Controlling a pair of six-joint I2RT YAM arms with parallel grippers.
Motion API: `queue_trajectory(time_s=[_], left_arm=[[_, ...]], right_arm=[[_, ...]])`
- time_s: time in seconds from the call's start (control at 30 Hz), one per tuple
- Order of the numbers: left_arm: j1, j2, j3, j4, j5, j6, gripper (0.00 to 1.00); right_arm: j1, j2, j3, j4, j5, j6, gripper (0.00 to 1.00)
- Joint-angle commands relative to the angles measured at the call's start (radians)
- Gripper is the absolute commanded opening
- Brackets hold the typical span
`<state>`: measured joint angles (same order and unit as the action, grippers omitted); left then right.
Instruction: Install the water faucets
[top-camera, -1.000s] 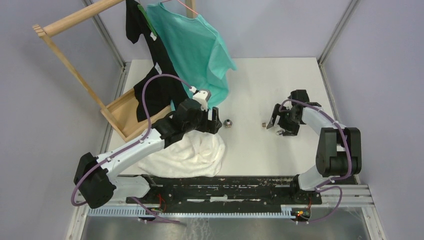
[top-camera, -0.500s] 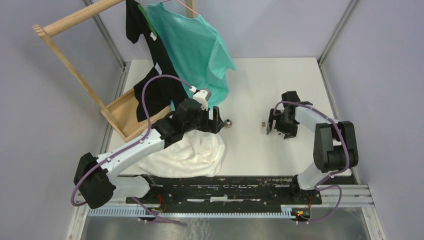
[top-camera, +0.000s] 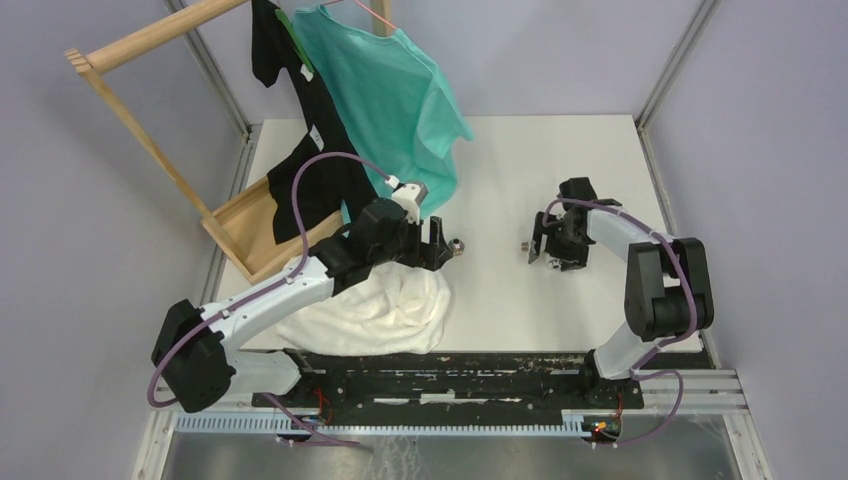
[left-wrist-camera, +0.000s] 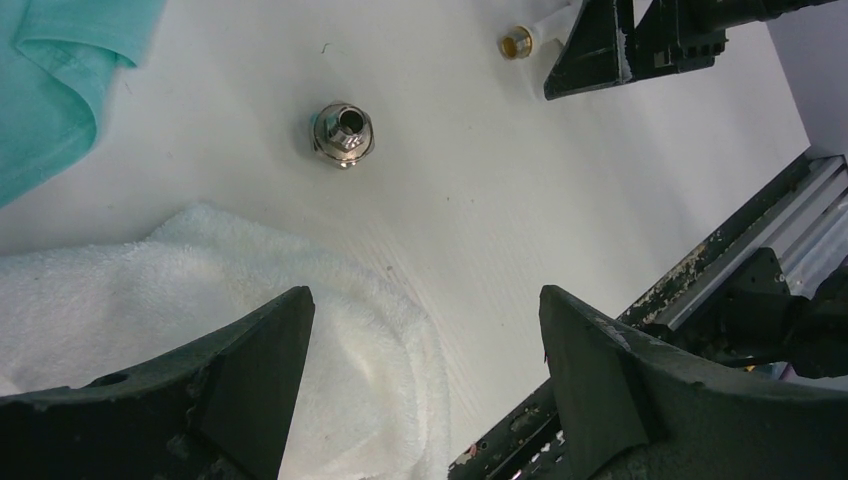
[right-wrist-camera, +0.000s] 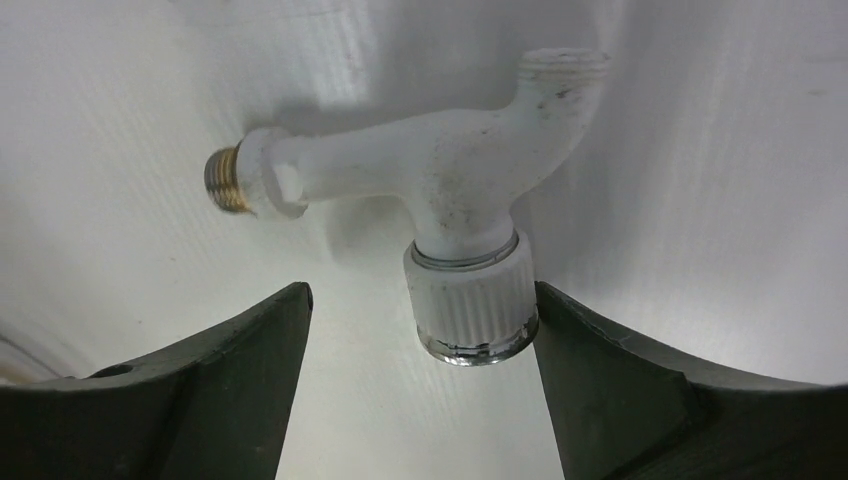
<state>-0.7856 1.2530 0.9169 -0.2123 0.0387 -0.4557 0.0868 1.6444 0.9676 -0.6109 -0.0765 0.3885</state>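
The white plastic spout lies on the table with its brass thread to the left and its ribbed knob pointing at the camera. My right gripper is open around that knob, which sits close against the right finger. From above, the right gripper covers the spout except for the brass tip and the knob's end. The silver threaded fitting stands alone on the table, ahead of my open, empty left gripper. In the top view the fitting is just right of the left gripper.
A white towel lies under the left arm. A teal shirt and a black garment hang from a wooden rack over a wooden tray. A black rail runs along the near edge.
The right gripper has moved down slightly over the spout and its jaws have narrowed a little. The left gripper has edged right toward the silver fitting.
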Motion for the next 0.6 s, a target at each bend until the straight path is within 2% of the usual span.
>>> queue_trajectory(time_s=[0.0,0.13,0.33,0.57], left_arm=[[0.002,0.030,0.002,0.042,0.024,-0.018,0.89],[0.002,0.037,-0.001,0.049,0.024,-0.025,0.89],[0.003,0.057,0.001,0.072,0.050,-0.033,0.89],[0.002,0.073,0.010,0.066,0.066,-0.023,0.89]], right_arm=[[0.066,-0.036,-0.012,0.083,-0.122,0.031,0.85],[0.117,-0.078,-0.018,0.097,-0.100,0.053,0.85],[0.123,-0.095,0.010,-0.004,0.084,0.023,0.86],[0.124,-0.033,0.020,0.008,0.103,0.092,0.84]])
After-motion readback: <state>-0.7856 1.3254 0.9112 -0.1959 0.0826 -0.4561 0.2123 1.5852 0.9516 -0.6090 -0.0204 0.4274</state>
